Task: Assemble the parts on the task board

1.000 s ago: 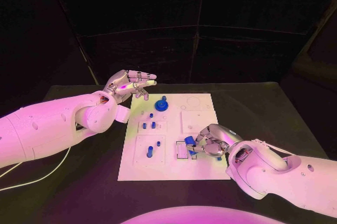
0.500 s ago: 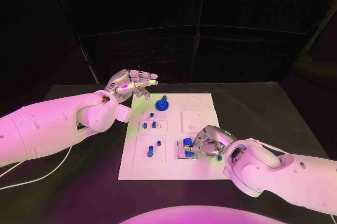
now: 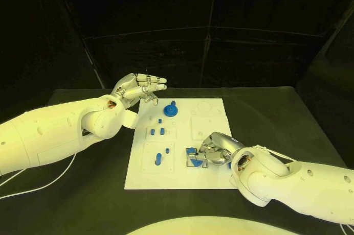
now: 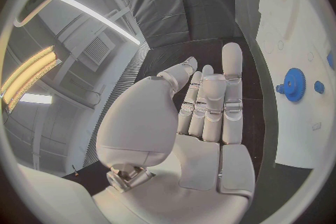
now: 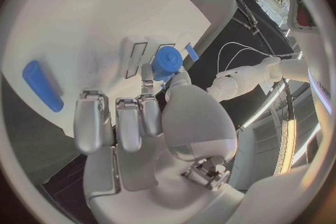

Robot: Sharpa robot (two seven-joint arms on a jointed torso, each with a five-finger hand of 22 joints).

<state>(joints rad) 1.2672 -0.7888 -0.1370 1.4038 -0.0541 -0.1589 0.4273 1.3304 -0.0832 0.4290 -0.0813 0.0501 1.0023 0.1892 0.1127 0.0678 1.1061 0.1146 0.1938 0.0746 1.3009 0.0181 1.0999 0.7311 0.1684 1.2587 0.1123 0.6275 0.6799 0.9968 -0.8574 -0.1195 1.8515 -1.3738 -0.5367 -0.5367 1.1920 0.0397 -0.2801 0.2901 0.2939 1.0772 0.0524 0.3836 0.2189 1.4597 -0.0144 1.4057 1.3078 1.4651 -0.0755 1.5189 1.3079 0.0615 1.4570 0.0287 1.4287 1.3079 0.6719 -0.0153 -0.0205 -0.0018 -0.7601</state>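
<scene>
The robot's silver right hand (image 3: 214, 154) pinches a stubby blue cylindrical part (image 5: 167, 63) at its fingertips, right over the rectangular slots in the smooth white task board (image 3: 210, 125). Its left hand (image 3: 138, 88) hovers empty, fingers apart, beside a toothed blue gear (image 3: 170, 110) off the board's far corner, above the black bench (image 3: 280, 117).

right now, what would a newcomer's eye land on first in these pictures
Probably the white task board in the middle of the black table, dotted with small blue parts, above all the blue gear near its far edge. Next, the right hand held over the board's near side, pinching a blue cylinder. The left hand hovers empty, fingers straight, beyond the board's far left corner.
</scene>
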